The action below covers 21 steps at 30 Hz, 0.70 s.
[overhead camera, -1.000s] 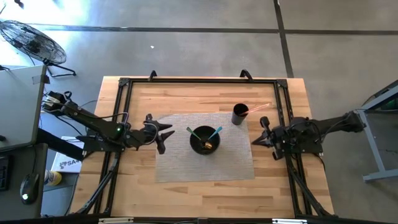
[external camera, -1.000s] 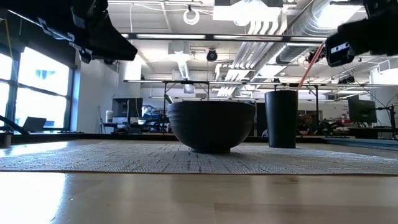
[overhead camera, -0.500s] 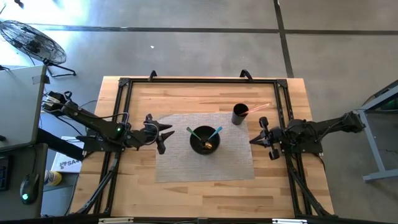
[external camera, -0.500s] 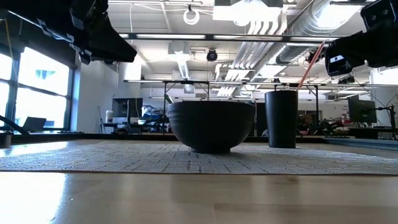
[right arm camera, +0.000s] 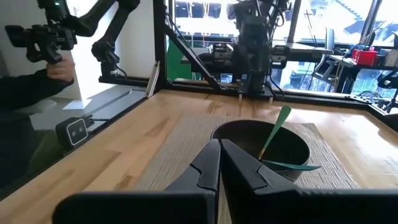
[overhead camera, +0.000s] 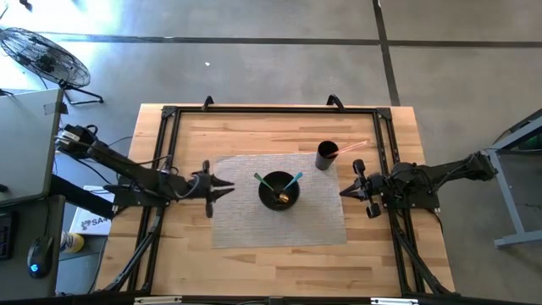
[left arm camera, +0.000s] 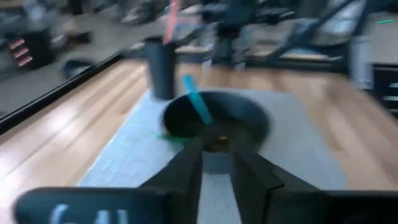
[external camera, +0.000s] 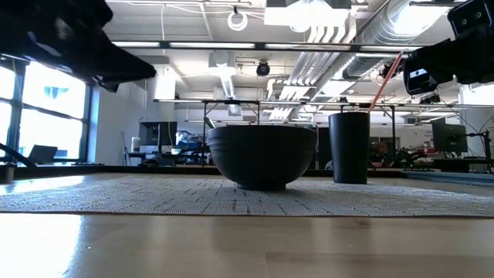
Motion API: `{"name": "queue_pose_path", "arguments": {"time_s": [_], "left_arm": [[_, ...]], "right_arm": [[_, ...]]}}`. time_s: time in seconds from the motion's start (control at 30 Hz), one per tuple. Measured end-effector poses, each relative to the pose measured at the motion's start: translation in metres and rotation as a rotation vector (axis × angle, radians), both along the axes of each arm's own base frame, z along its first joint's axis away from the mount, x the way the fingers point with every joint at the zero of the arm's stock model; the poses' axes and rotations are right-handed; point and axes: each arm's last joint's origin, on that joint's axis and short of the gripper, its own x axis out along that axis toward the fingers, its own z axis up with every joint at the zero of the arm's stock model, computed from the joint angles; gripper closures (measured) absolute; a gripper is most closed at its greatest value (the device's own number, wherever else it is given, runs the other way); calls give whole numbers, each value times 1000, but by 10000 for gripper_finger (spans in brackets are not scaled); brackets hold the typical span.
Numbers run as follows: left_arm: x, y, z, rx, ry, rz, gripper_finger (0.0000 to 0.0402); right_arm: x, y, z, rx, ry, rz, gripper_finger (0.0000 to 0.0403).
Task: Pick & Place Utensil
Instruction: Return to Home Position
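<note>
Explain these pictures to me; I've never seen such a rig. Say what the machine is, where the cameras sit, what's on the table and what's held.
Two dark robot arms work at a wooden table. One camera looks straight down, one sits at table-top height, one rides each wrist. On a gray mat stands a black bowl holding a blue fork and a green utensil; beside it, a black cup with an orange straw. The left end effector and right end effector flank the bowl, holding nothing.
</note>
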Motion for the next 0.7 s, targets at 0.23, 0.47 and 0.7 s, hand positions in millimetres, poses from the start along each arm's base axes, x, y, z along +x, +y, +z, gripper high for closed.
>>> {"name": "queue_pose_path", "arguments": {"time_s": [0.23, 0.47, 0.7], "left_arm": [[-33, 11, 1, 55, -131, -74, 396], [-57, 18, -4, 42, -214, -275, 397], [-63, 36, -2, 100, -236, -303, 400]], "right_arm": [[0, 0, 0, 0, 0, 0, 398], [0, 0, 0, 0, 0, 1, 394], [0, 0, -1, -2, 9, 1, 399]]}}
